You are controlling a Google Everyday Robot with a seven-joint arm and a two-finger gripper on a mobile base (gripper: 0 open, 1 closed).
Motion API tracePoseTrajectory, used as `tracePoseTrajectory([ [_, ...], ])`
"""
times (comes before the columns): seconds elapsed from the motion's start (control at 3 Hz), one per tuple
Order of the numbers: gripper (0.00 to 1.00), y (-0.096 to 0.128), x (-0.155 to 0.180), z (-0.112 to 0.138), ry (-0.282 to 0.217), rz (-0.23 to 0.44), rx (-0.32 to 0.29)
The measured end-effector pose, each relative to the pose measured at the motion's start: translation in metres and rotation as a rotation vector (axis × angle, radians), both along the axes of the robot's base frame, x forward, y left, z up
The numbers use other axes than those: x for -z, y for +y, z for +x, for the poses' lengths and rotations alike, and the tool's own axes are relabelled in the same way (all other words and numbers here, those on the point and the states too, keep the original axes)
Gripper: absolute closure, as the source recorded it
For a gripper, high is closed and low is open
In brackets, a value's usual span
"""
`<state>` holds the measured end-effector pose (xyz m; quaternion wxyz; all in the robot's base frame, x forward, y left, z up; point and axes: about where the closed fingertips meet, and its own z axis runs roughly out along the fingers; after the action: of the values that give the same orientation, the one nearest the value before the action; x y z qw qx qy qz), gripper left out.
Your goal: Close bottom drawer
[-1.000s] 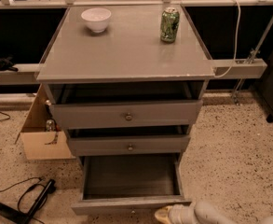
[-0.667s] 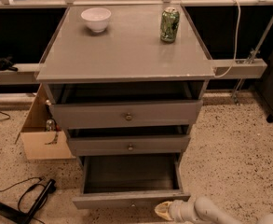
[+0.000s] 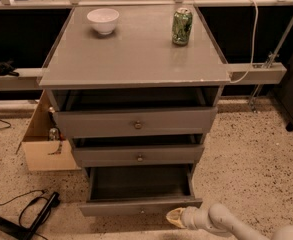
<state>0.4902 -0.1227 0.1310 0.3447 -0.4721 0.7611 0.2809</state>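
Note:
The grey cabinet (image 3: 136, 64) has three drawers, all partly pulled out. The bottom drawer (image 3: 138, 184) sticks out farthest, showing its grey wood-grain inside; its low grey front (image 3: 111, 207) runs along the floor with a small knob (image 3: 141, 211) at its middle. The middle drawer (image 3: 138, 155) and the top drawer (image 3: 135, 121) sit above it. My gripper (image 3: 175, 217), a pale tip on a white arm coming in from the lower right, is at floor level just below and right of the bottom drawer's front, close to its right end.
A white bowl (image 3: 103, 20) and a green can (image 3: 181, 26) stand on the cabinet top. A cardboard box (image 3: 41, 144) sits left of the cabinet. Black cables and a black bar (image 3: 33, 215) lie on the speckled floor at lower left. A white rail (image 3: 258, 73) juts out right.
My gripper and arm have shifted slightly up and left, toward the bottom drawer's front. The bottom drawer has been pushed in a little; the other drawers look unchanged.

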Motion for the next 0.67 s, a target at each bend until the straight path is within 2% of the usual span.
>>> tracePoseTrajectory([
  [0.33, 1.0, 0.0002, -0.009, 0.0332, -0.024, 0.01, 0.007],
  [0.67, 1.0, 0.0, -0.0097, 0.034, -0.025, 0.011, 0.008],
])
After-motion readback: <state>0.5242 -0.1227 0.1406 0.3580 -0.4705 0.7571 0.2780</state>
